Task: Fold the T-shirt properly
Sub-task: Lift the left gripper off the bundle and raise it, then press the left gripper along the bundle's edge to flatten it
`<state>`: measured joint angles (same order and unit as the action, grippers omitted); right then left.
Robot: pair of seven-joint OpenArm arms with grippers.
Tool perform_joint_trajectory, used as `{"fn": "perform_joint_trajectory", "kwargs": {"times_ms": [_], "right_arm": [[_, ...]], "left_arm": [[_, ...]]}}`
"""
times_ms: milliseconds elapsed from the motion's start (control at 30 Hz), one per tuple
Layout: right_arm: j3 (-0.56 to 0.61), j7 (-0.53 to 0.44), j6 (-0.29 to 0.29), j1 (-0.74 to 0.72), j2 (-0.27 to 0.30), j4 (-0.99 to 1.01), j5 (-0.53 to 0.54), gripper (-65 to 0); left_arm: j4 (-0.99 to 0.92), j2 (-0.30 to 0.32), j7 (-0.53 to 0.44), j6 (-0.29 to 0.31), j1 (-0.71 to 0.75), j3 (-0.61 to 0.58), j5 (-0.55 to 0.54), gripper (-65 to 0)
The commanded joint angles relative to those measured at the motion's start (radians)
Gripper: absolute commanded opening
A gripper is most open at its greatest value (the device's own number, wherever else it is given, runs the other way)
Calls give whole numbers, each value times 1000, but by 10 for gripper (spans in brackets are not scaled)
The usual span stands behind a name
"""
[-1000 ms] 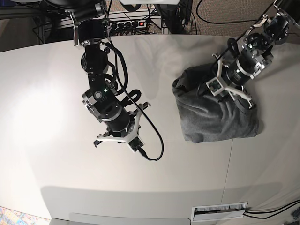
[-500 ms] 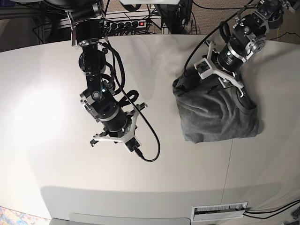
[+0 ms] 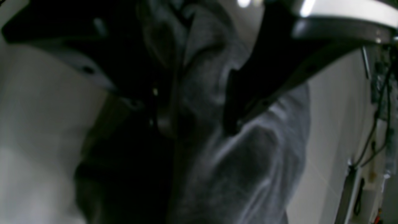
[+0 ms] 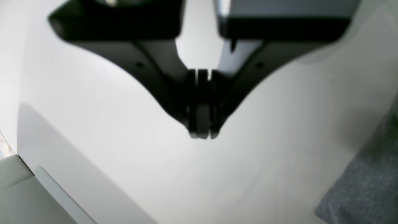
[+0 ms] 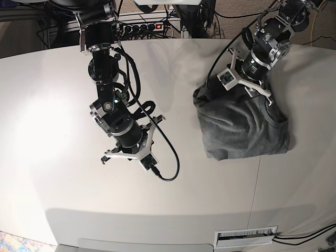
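The grey T-shirt (image 5: 241,128) lies in a wrinkled, roughly folded bundle on the right part of the table; its cloth fills the left wrist view (image 3: 248,174), and a corner shows in the right wrist view (image 4: 370,193). My left gripper (image 5: 245,90) hovers over the bundle's back edge with its jaws part open and nothing gripped; cloth shows below and between the dark fingers (image 3: 248,93). Well to the left of the shirt, my right gripper (image 5: 127,157) is shut and empty well above the bare table, its fingertips pressed together (image 4: 200,130).
The white table (image 5: 63,173) has a seam running down its right part. A power strip and cables (image 5: 142,26) lie behind the back edge. A cable loops from the right arm to the camera on its gripper.
My left gripper, still open, has drawn back toward the table's far edge, off the middle of the shirt. The right arm has shifted slightly to the left.
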<state>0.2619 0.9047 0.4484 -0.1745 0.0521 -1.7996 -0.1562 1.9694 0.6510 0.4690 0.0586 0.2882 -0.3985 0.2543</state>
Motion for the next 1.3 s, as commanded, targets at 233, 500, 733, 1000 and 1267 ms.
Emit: {"fn": "perform_joint_trajectory", "kwargs": {"times_ms": [233, 500, 733, 1000, 1267], "right_arm": [[-2, -21, -5, -25, -2, -18, 6, -650], [-2, -22, -5, -25, -2, -18, 6, -650], [-2, -21, -6, -25, -2, -18, 6, -650], [-2, -22, -6, -25, -2, -18, 6, -650], [-2, -22, -6, -26, -2, -18, 5, -650]], "left_arm": [[10, 8, -17, -43, 11, 6, 18, -392], [10, -3, -21, -43, 49, 6, 32, -392], [8, -55, -60, -43, 44, 6, 116, -392], [-64, -58, -69, -92, -1, 6, 184, -420], [-56, -58, 2, -94, -2, 6, 230, -649]]}}
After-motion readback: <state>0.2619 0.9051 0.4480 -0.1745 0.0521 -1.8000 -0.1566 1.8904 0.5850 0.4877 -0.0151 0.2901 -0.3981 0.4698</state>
